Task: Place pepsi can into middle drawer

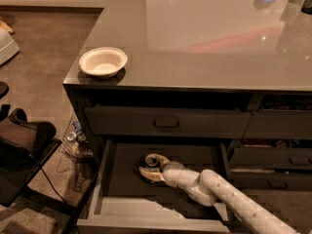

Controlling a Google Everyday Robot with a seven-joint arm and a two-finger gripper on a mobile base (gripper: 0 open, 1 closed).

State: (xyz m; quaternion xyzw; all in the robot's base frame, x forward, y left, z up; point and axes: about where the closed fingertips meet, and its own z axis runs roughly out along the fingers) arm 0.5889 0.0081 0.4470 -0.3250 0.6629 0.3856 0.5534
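Observation:
The middle drawer [126, 178] stands pulled open below the counter, wide and shallow with a dark flat bottom and paler rims. My gripper [151, 169] reaches into it from the lower right on a white arm [229, 194]. It is shut on the pepsi can [155, 161], of which the silver top and a bit of dark side show. The can is upright, low over the left-middle of the drawer bottom. I cannot tell whether it touches the bottom. One pale finger [151, 176] shows in front of the can.
A white bowl [103, 62] sits on the grey countertop [204, 43] at its left front corner. A shut drawer front with a dark handle [166, 124] is just above the open drawer. Narrower drawers [273, 155] are at the right. A dark chair [24, 145] and wire basket [73, 145] stand at the left.

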